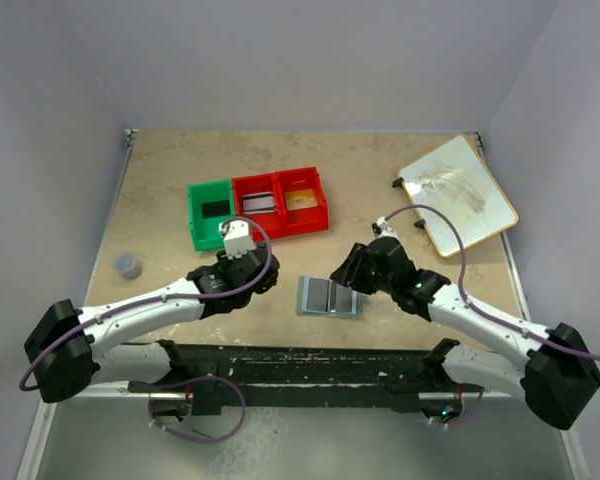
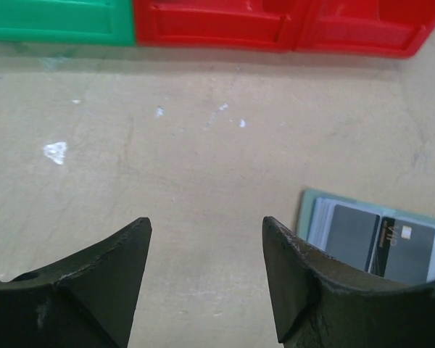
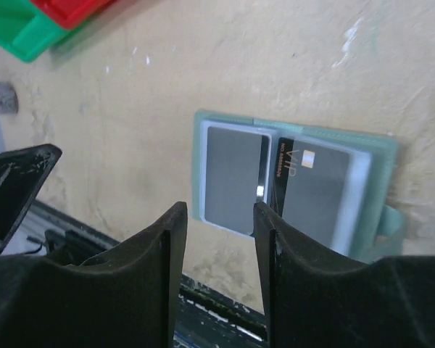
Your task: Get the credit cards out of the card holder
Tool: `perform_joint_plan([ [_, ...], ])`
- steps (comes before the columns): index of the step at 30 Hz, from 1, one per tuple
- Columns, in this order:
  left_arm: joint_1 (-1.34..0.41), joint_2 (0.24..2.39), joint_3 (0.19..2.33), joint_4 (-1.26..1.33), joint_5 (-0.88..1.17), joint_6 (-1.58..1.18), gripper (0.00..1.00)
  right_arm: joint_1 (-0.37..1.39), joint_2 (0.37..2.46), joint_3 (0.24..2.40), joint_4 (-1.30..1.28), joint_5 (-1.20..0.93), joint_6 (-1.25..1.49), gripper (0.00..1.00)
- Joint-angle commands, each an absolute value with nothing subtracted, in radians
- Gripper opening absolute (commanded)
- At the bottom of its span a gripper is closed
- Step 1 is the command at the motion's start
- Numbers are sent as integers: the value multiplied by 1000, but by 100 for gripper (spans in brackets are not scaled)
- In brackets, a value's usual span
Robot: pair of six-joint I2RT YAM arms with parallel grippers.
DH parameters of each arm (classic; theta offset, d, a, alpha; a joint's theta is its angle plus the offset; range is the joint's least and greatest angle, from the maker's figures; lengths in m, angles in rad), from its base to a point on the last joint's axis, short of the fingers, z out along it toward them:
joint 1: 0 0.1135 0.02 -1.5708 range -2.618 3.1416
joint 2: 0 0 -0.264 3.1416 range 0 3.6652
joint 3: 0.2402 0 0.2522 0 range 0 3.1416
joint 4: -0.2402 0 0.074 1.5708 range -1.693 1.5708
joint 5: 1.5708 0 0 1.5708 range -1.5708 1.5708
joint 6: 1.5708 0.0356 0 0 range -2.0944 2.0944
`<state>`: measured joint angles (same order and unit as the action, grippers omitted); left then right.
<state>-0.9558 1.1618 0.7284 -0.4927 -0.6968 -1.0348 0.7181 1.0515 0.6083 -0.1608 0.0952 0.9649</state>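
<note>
The card holder (image 1: pixel 304 300) lies open and flat on the table near its front edge, between the two arms. Its pale inside holds a grey credit card (image 3: pixel 232 177) in one pocket and a dark credit card marked VIP (image 3: pixel 312 185) in the other. My right gripper (image 1: pixel 344 274) hovers over the holder's right side, open and empty; in the right wrist view its fingertips (image 3: pixel 217 210) frame the near edge of the grey card. My left gripper (image 1: pixel 261 272) is open and empty over bare table to the holder's left (image 2: pixel 206 225). The holder (image 2: pixel 308 210) shows beside its right finger.
A green bin (image 1: pixel 210 212) and a red two-compartment bin (image 1: pixel 280 200) stand behind the left gripper. A cream board (image 1: pixel 458 195) lies at the back right. A small grey object (image 1: pixel 128 264) sits at the far left. The black front rail (image 1: pixel 310 365) runs just below the holder.
</note>
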Motion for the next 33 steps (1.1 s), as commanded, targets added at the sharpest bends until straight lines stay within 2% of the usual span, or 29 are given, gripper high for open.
perform_joint_plan([
  [1, -954, 1216, 783, -321, -525, -934, 59, 692, 1121, 467, 223, -152, 1026, 43],
  [4, -954, 1263, 793, -261, -421, -901, 58, 678, 1196, 416, 383, -227, 1067, 42],
  [10, -954, 1350, 817, -194, -279, -853, 50, 653, 1282, 367, 482, -264, 1102, 39],
  [17, -954, 1449, 876, -158, -164, -791, 33, 619, 1304, 334, 487, -258, 1101, 37],
  [23, -954, 1524, 904, -118, -78, -770, 30, 614, 1357, 324, 510, -261, 1109, 35],
  [26, -954, 1578, 918, -131, -43, -760, 28, 609, 1389, 317, 516, -261, 1115, 33],
  [29, -956, 1626, 939, -172, -49, -755, 21, 609, 1411, 298, 559, -272, 1123, 31],
  [33, -957, 1653, 932, -196, -90, -754, 16, 609, 1417, 281, 600, -278, 1130, 29],
])
